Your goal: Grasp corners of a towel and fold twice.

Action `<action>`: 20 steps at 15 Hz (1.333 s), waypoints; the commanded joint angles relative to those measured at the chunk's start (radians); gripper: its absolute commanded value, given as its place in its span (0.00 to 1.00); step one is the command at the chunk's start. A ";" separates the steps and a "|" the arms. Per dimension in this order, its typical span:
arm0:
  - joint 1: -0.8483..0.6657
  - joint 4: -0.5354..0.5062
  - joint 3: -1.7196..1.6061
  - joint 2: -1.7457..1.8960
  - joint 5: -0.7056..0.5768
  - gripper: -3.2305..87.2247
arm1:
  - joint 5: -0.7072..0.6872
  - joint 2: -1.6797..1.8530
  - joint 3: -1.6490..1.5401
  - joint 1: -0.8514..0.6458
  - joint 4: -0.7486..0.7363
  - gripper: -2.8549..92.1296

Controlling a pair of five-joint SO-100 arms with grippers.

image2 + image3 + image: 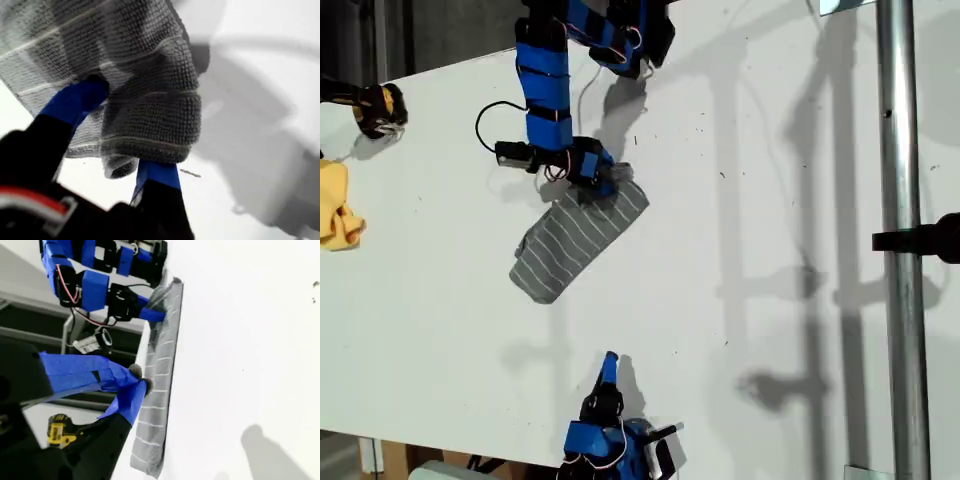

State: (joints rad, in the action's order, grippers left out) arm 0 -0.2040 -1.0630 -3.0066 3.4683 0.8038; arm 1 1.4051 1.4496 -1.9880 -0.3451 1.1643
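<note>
Exterior view, first tool (pixel 603 181) gripping towel (pixel 578 241)

A white table (pixel 750 330) is carrying the folded grey striped towel (pixel 575 243), with a yellow cloth (pixel 338 205) and a yellow-black drill (pixel 375 106) lying at the exterior view's left edge.

Grey white-striped towel (pixel 578 238), folded into a strip, on white table
</note>
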 commanded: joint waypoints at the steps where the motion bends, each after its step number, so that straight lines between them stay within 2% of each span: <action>1: -0.015 -0.002 0.052 0.009 -0.002 0.01 | -0.002 0.012 -0.011 -0.008 0.011 0.05; 5: -0.015 -0.009 0.067 0.009 -0.002 0.01 | 0.035 0.153 -0.060 0.046 0.071 0.03; 11: -0.020 -0.005 0.064 0.009 -0.006 0.01 | 0.261 0.623 -0.120 0.262 0.526 0.03; 13: -0.015 -0.026 0.077 0.009 -0.003 0.01 | 0.353 0.678 -0.121 0.368 0.609 0.03; 14: -0.012 -0.025 0.075 0.009 0.000 0.01 | 0.336 0.698 -0.129 0.359 0.572 0.03; 17: -0.015 -0.015 0.075 0.009 -0.003 0.01 | 0.170 0.678 -0.101 0.236 0.347 0.03; 20: -0.015 -0.012 0.074 0.009 -0.002 0.01 | 0.063 0.618 0.003 0.149 0.267 0.03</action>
State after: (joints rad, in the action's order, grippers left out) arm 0 -0.2148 -1.0830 -2.9805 3.4699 0.8038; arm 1 1.5140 2.0709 -2.0571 -0.1611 1.4742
